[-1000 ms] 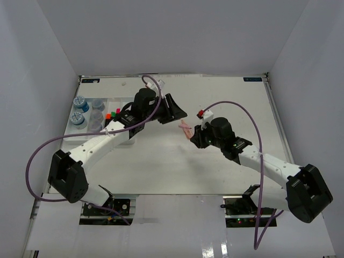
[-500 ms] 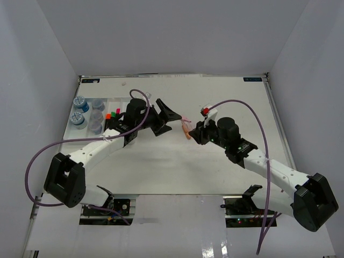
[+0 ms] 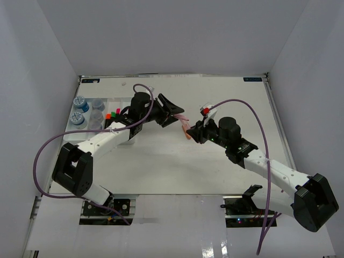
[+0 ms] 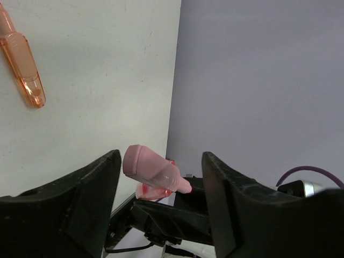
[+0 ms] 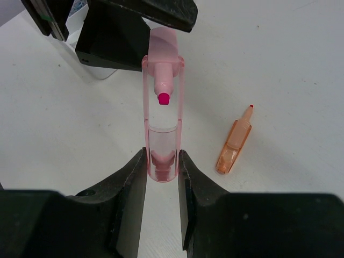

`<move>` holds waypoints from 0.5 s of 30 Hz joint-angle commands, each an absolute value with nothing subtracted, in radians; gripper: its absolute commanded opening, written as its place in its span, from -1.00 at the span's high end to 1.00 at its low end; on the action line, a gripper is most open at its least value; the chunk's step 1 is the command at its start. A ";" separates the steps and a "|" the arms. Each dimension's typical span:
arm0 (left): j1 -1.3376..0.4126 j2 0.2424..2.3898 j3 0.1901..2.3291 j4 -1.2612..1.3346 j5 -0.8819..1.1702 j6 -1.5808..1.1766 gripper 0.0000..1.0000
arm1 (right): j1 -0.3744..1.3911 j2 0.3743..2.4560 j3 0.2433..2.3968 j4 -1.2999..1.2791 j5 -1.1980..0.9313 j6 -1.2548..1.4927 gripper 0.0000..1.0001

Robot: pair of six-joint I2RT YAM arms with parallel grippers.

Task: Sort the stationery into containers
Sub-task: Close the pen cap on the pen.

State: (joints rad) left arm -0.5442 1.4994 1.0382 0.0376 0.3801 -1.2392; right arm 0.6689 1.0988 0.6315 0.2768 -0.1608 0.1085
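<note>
Plain grey walls (image 3: 161, 32) enclose a white table (image 3: 161, 161).

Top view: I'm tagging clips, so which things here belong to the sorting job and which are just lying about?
Job: pink marker in the right claw, loose orange marker, blue-lidded jars, clear jars, highlighters, white tray.
Just there: purple cables, table.

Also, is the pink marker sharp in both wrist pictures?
Right wrist: the pink marker is sharp and evenly lit. Left wrist: it looks slightly soft, the orange marker crisper. Top view: even light on the table, faint shadows.
</note>
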 commanded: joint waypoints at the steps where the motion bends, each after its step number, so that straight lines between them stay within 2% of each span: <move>1: -0.534 1.493 1.098 0.034 0.347 -1.233 -0.35 | 0.673 1.092 0.652 0.339 -0.172 0.083 0.47; 8: -0.529 1.499 1.130 0.005 0.336 -1.178 0.02 | 0.673 1.104 0.667 0.325 -0.163 0.075 0.47; 15: -0.529 1.520 1.170 -0.049 0.345 -1.086 0.11 | 0.673 1.111 0.681 0.301 -0.153 0.061 0.47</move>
State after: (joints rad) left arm -0.5320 1.5173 1.1225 -0.0113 0.3485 -1.1442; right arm 0.6689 1.1080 0.6319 0.2810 -0.1600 0.0853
